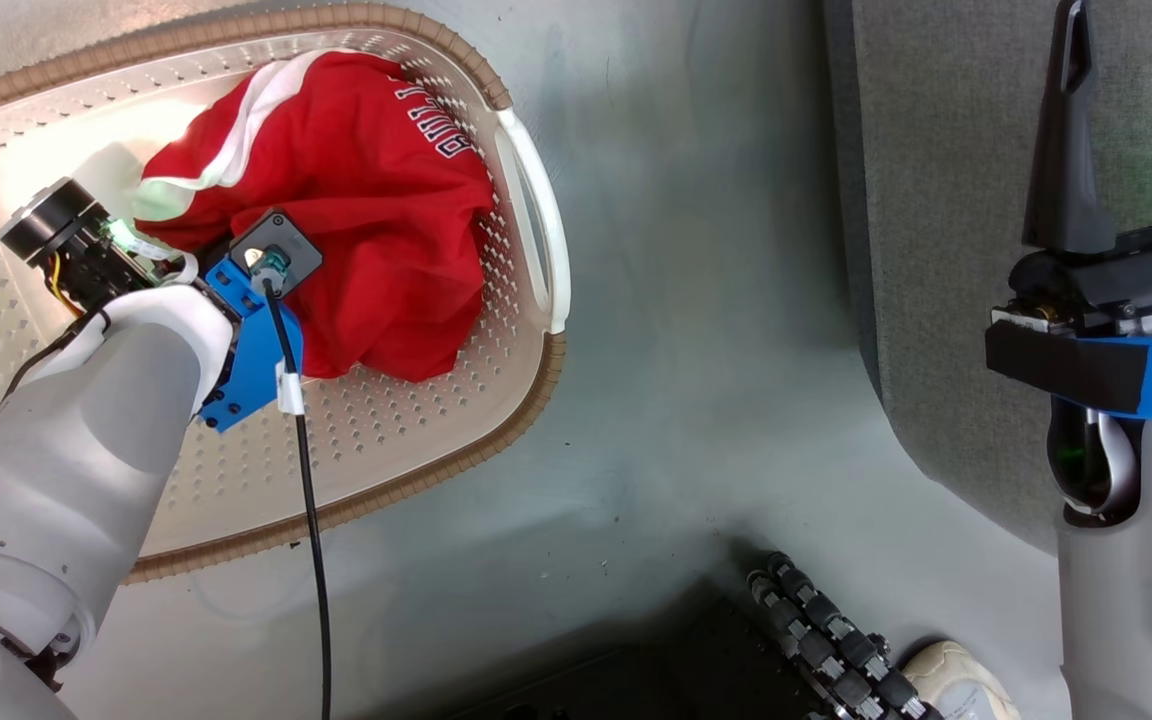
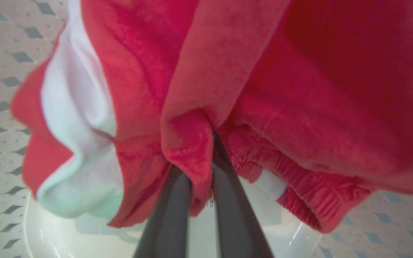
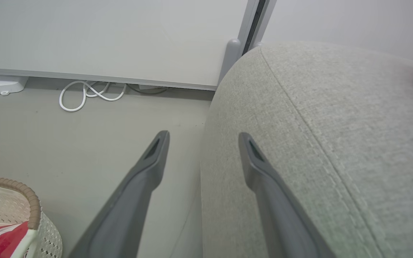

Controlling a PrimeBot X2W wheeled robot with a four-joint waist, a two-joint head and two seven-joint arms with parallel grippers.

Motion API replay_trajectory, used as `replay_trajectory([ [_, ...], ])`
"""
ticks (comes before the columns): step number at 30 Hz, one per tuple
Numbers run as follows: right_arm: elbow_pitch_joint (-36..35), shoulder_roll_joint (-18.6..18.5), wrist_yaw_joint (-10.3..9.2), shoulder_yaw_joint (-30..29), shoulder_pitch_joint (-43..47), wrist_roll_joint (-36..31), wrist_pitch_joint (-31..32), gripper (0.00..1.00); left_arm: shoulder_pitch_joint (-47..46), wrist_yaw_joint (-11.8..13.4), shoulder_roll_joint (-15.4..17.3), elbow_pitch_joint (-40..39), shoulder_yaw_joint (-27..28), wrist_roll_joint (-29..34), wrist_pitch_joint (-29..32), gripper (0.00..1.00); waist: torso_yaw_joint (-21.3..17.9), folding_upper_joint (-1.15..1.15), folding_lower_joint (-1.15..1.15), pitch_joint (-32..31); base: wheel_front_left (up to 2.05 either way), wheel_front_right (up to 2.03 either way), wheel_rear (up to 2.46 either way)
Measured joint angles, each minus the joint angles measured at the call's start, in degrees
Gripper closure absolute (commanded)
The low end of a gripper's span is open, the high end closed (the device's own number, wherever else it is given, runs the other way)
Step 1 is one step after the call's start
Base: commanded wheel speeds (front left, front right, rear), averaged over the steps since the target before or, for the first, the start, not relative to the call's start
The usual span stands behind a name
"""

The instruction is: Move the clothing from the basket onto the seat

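Clothing location: soft bright red fabric clothing with white panels lies bunched inside the cream-white perforated plastic basket with brown woven-look rim, on the grey floor.
Destination: large grey textured-fabric seat, near the basket, not touching it.
Left gripper: left gripper pressed together on a red fold beside the gathered hem, pinching it.
Right gripper: right gripper spread, empty, at the seat edge.
Handling: judged light, limp, non-fragile; likely to drape and trail when lifted.
Grasp point: a thick bunched fold or hem; a single thin layer may slip.
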Motion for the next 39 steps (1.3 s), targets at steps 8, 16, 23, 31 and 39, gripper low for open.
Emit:
replay_trajectory([
  [8,1.05,0.00,0.00,0.23,-0.84,0.23,0.00,0.00,0.36,0.00,-0.42,0.14,-0.18,-1.32,-1.07,1.00,0.26,0.00,0.00,-1.46,0.00,0.00,0.00],
  [16,2.34,0.02,0.00,-0.67,-0.75,-0.75,-0.01,0.00,3.05,0.00,-4.09,-1.04,-0.35,-3.14,-3.38,1.00,2.14,0.00,-0.01,-5.92,0.00,0.00,0.00],
  [23,3.52,0.07,0.01,-1.24,0.13,-2.43,0.00,0.00,4.73,0.00,-8.05,-2.93,-0.42,-4.91,-6.12,1.00,5.06,0.00,-0.01,-11.21,0.00,0.00,0.00],
  [31,5.22,-0.73,0.00,-2.79,3.18,-2.98,0.00,0.00,6.74,0.11,-10.72,-7.49,1.47,-6.97,-7.21,1.00,9.12,0.00,-0.01,-18.62,0.00,0.00,0.00],
  [39,7.21,-1.32,0.00,-2.98,6.45,-3.14,0.00,0.00,11.60,2.09,-9.58,-17.94,7.65,-5.59,-7.27,1.00,12.54,0.01,-0.01,-27.09,0.00,0.00,0.00],
])
